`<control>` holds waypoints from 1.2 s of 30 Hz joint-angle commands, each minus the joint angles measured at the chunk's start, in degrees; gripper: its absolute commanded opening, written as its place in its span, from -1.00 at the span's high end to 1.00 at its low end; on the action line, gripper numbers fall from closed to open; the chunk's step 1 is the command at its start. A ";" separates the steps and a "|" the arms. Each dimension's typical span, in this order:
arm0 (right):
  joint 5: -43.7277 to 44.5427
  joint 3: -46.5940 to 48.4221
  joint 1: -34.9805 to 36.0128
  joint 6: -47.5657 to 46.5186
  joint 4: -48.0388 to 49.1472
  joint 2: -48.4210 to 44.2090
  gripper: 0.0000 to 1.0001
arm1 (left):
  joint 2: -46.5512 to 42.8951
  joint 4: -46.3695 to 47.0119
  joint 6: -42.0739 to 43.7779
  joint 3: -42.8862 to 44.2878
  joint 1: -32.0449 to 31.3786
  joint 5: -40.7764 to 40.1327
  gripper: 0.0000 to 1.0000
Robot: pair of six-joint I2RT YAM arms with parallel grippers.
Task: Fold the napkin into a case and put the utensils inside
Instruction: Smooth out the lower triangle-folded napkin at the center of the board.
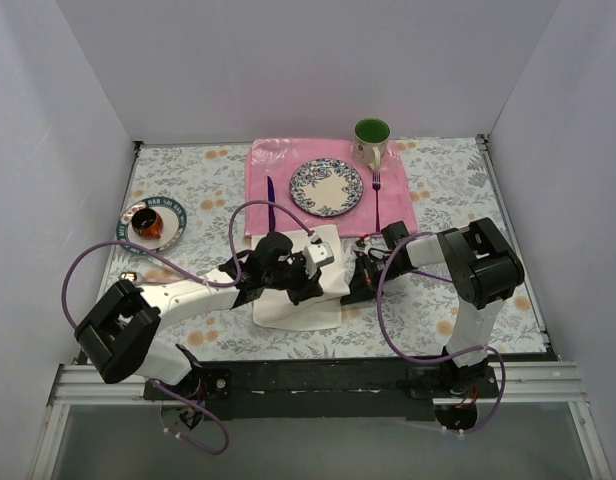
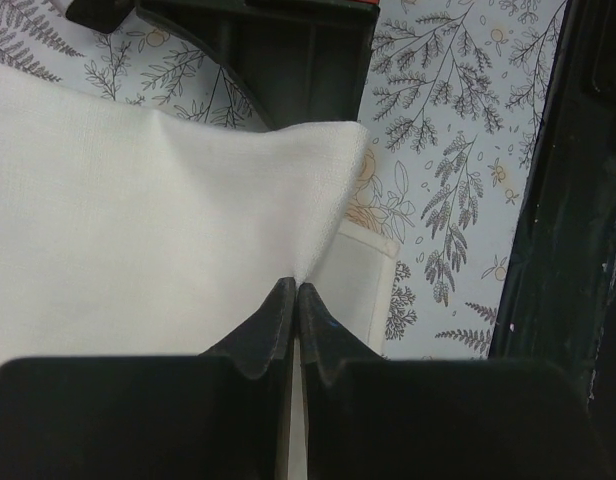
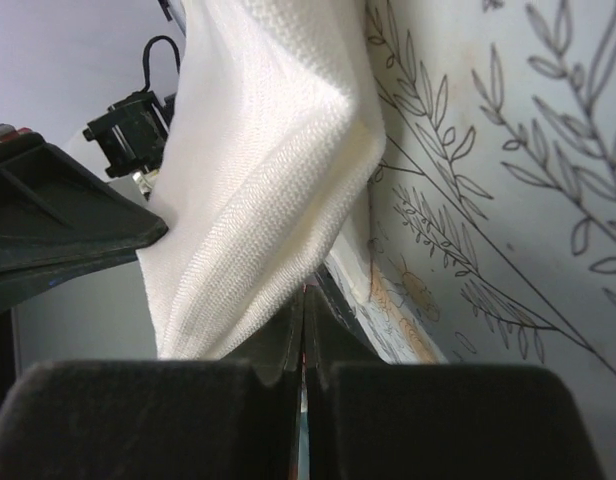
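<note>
Above floral table [image 1: 438, 190], left claw [image 2: 294, 290] and right claw [image 3: 304, 295] pinch napkin [image 2: 138, 220].

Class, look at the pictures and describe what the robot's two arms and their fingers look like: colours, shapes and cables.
The left arm and right arm match: white tubular links between chunky black joint housings, bolted to a black rail. A thin purple cable loops loosely beside each. The fingers are matte black, tapering to narrow tips.
</note>
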 commanded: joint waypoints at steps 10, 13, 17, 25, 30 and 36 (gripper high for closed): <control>12.06 3.31 5.75 9.60 -3.81 -2.31 0.97 | -3.02 0.68 1.06 -2.59 0.34 1.89 1.00; 17.06 -0.64 6.19 11.10 0.40 -6.88 0.97 | -3.28 0.68 0.80 -2.76 0.34 1.80 1.00; 20.25 -4.60 6.89 13.02 9.45 -11.72 0.97 | -3.89 0.94 0.53 -3.99 0.34 1.89 1.00; 20.86 -6.54 7.77 15.41 14.04 -9.97 0.97 | -3.89 0.77 0.44 -4.52 0.25 2.94 1.00; 23.85 -6.37 7.95 13.83 12.29 -6.98 0.97 | -4.33 0.06 1.32 -4.96 0.16 3.91 1.00; 25.17 -4.43 7.86 13.38 10.09 -4.96 0.97 | -6.26 -2.92 4.04 -6.10 -0.81 4.96 1.00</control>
